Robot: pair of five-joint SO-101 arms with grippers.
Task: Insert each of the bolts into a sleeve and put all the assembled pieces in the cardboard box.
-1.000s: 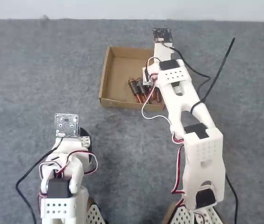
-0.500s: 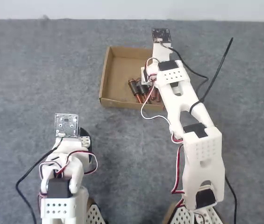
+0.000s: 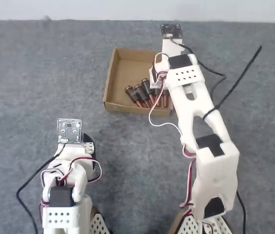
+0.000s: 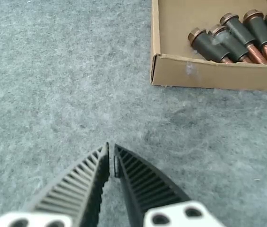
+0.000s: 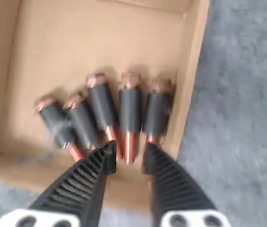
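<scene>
My right end effector [image 5: 129, 150] hangs parted above five sleeved bolts [image 5: 130, 111] in the cardboard box [image 5: 192, 71]; left end effector [image 4: 111, 149] closed.

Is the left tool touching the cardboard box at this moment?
Apart. The left wrist view shows grey mat between the left tool and the cardboard box.
</scene>
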